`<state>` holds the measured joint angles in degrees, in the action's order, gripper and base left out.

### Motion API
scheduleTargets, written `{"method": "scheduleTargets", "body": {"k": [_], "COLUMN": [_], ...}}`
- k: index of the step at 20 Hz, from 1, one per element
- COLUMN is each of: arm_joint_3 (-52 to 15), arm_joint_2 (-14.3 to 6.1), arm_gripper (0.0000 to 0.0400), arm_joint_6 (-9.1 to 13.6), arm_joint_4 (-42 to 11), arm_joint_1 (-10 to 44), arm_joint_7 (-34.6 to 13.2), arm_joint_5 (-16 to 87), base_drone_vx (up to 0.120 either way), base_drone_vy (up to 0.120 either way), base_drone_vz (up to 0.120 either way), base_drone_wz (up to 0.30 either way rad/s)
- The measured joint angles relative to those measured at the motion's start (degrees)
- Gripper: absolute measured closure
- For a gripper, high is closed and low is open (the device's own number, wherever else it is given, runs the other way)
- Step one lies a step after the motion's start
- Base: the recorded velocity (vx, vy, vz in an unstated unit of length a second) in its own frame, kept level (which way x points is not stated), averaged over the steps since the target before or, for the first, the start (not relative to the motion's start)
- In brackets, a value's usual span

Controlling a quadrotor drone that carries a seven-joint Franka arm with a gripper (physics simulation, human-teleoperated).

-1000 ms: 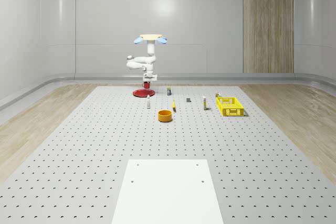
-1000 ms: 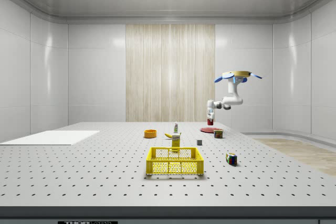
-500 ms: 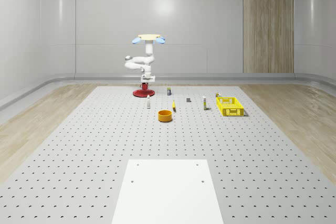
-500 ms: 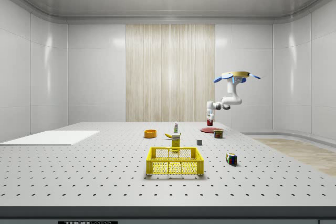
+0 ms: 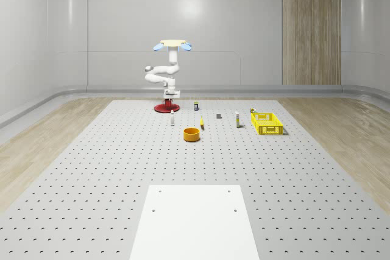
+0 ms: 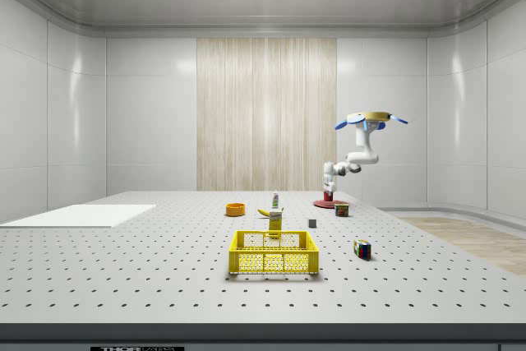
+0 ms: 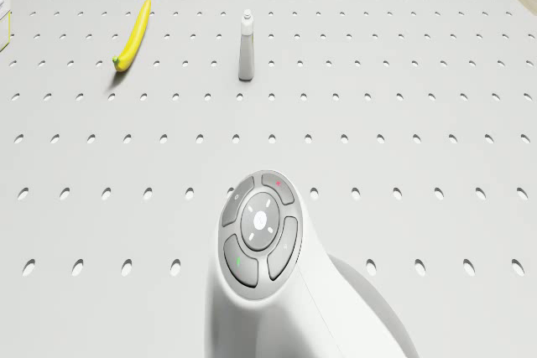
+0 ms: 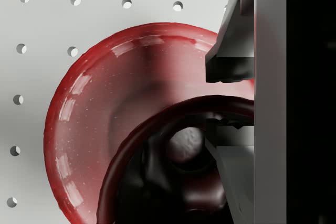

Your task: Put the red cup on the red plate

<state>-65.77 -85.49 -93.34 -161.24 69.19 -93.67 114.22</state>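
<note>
The drone hovers over the far end of the table, above the red plate. Its arm bends down to the gripper, which is open around the rim of the red cup. From the side, the cup is down on the plate. Through the wrist camera, the cup's dark rim passes between the fingers, with the glossy plate right beneath and the cup off its centre.
Near the plate stand a small bottle and a can. Further out lie a banana, an orange bowl, a carton and a yellow crate. A white sheet covers the near end.
The gripper has come down with the red cup, closer to the plate, and shifted slightly toward the whole-scene view's left. The drone has barely moved.
</note>
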Motion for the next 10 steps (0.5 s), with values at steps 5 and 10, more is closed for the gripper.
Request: {"method": "scheduleTargets", "body": {"k": [5, 10], "arm_joint_3": [0.77, -0.92], "arm_joint_2": [0.53, 0.79], "arm_gripper": [0.0131, 0.0037], "arm_joint_6": [0.20, 1.25], "arm_joint_4": [0.23, -0.47], "arm_joint_1": [-0.10, -0.55], "arm_joint_7": [-1.07, -2.34], "arm_joint_5": [0.91, -0.57], "base_drone_vx": [0.000, 0.000], "base_drone_vy": [0.000, 0.000], "base_drone_vz": [0.000, 0.000], "base_drone_wz": [0.000, 0.000]}}
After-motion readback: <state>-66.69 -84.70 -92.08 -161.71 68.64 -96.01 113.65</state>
